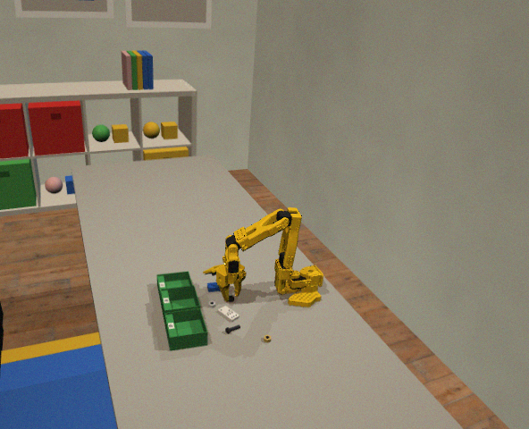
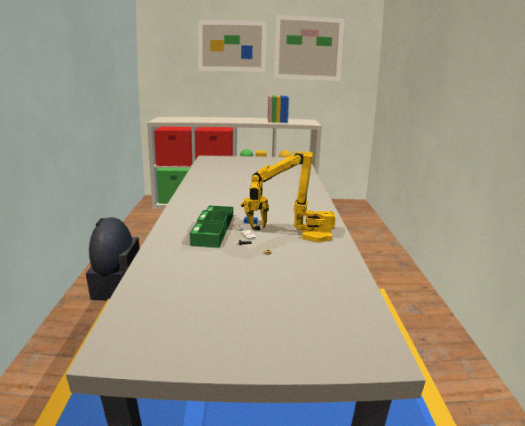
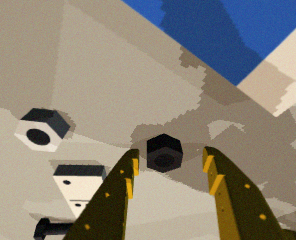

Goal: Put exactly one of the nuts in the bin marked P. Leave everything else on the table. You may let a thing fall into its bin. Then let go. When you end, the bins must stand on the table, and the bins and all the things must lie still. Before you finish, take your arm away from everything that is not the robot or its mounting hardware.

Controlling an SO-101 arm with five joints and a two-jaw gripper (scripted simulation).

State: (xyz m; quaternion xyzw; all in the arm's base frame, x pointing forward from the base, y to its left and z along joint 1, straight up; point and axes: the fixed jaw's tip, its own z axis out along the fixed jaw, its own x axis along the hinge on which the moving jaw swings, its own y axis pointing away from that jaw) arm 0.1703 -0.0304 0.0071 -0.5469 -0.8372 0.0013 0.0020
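Observation:
My gripper [image 1: 232,298] [image 2: 258,226] [image 3: 171,151] points down, its fingers partly open on either side of a black nut [image 1: 230,298] [image 2: 256,227] [image 3: 164,151]. The wrist view shows gaps between nut and fingers, the left gap smaller. A silver nut [image 1: 212,303] [image 2: 239,227] [image 3: 52,120] lies between the gripper and the bins. A brass nut [image 1: 267,340] [image 2: 267,253] lies apart, toward the front. Three joined green bins [image 1: 188,340] [image 2: 205,239] stand in a row on the table; their label letters are too small to read.
A white domino [image 1: 228,313] [image 2: 247,234] [image 3: 69,194] and a black bolt [image 1: 232,328] [image 2: 244,242] [image 3: 58,229] lie in front of the gripper. A blue block [image 1: 213,287] [image 2: 247,222] [image 3: 213,30] with a pale end lies just behind it.

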